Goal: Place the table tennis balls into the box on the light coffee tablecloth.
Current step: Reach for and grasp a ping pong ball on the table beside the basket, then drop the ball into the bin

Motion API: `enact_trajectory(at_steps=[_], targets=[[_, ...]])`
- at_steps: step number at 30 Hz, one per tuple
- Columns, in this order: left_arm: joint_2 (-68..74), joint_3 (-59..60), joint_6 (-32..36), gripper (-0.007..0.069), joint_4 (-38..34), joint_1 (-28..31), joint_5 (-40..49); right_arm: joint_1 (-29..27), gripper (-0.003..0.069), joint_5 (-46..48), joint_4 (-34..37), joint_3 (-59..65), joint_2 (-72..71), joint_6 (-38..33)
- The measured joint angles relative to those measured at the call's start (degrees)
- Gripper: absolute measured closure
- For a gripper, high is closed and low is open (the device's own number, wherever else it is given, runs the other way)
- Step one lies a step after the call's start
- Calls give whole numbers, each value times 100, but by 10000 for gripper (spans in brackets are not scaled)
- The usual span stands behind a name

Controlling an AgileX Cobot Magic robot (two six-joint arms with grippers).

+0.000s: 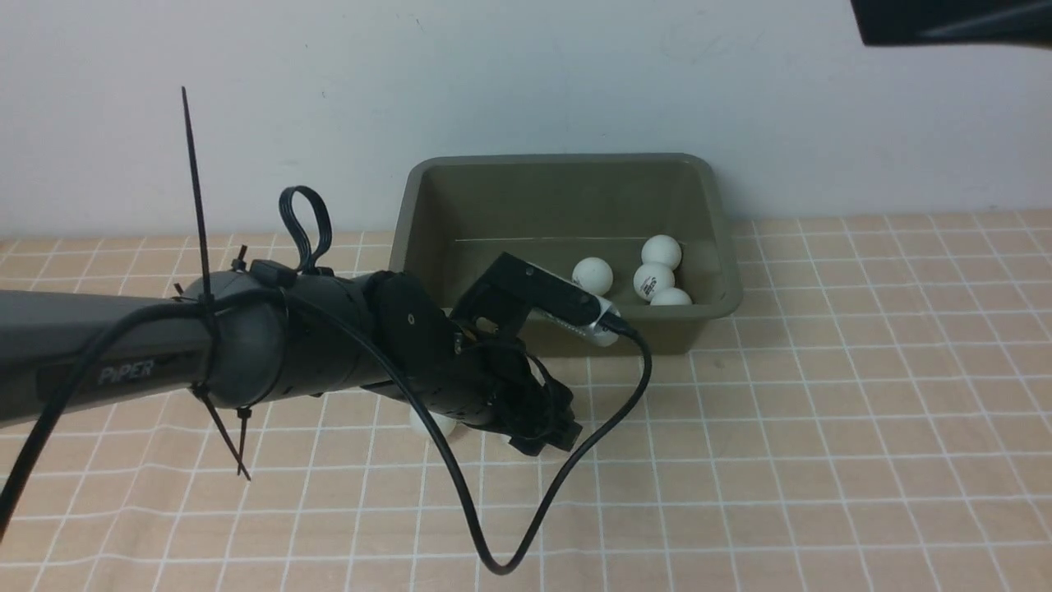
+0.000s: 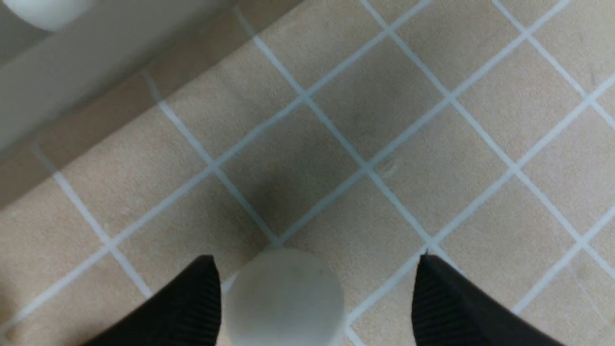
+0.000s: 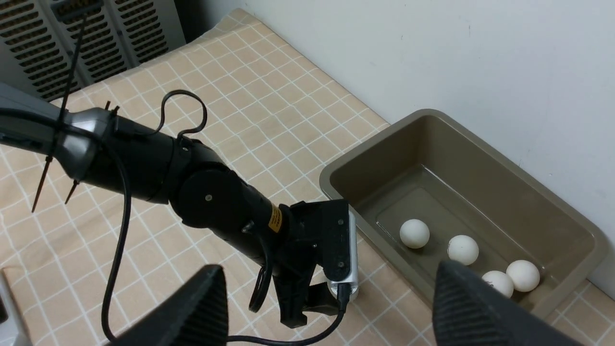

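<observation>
Left jaws spread astride one ball (image 2: 283, 298) on tablecloth (image 1: 822, 411); right jaws spread, empty, aloft. Box (image 1: 559, 159) at ball's 12 o'clock holds four balls (image 1: 654, 279).

The black left arm (image 1: 329, 345) slants forward and down, left tool (image 2: 314, 262) spread wide; the raised right tool (image 3: 329, 269) gapes too.

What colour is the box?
The box is olive green; right wrist view shows it best.
</observation>
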Motion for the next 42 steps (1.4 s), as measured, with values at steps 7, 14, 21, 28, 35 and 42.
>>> enact_trajectory(at_steps=[7, 14, 21, 28, 35, 42], targets=[[238, 0, 42, 180, 0, -5, -21, 0, 143, 0, 0, 0, 0, 0], [264, -5, 89, 197, 0, -11, -44, 0, 143, 0, 0, 0, 0, 0], [422, -12, 102, 305, -8, -23, -177, 0, 143, 0, 0, 0, 0, 0], [165, -12, 120, 305, -19, -23, -38, 0, 143, 0, 0, 0, 0, 0], [-952, -12, 648, 305, -33, -34, 165, 0, 143, 0, -16, 0, 0, 0], [-1179, -224, 1473, 305, -37, 280, -382, 0, 144, 0, -17, 0, 0, 0]])
